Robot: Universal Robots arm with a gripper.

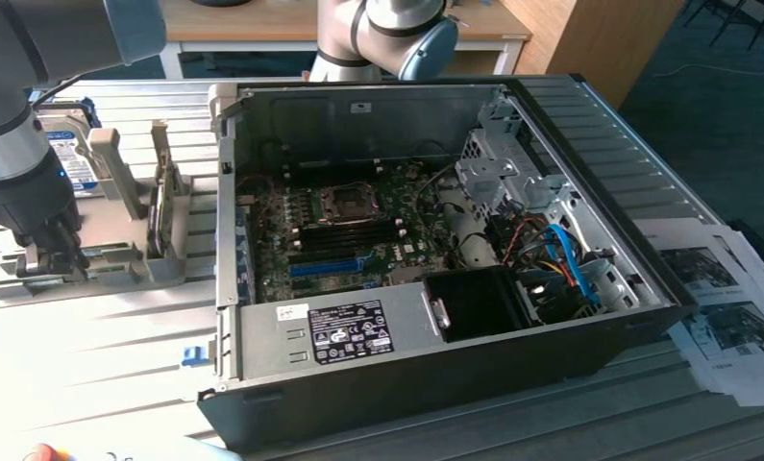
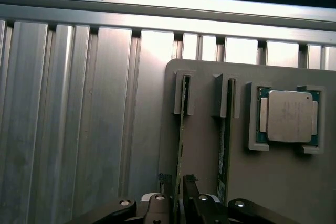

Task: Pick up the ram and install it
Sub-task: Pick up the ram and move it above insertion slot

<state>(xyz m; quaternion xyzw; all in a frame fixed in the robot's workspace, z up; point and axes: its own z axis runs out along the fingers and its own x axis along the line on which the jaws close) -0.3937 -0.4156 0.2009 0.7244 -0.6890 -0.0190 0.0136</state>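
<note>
Where the grey holder (image 2: 205, 145) sits beside the computer case (image 1: 356, 125), gripper (image 2: 177, 181) straddles the ram (image 2: 182, 129) standing on edge in its slot; fingers (image 2: 190, 184) a little apart, either side, not yet clamped.

Ribbed metal table (image 1: 86, 360): open computer case (image 1: 407, 384), grey fixture (image 1: 163, 271), papers (image 1: 727, 322).
</note>
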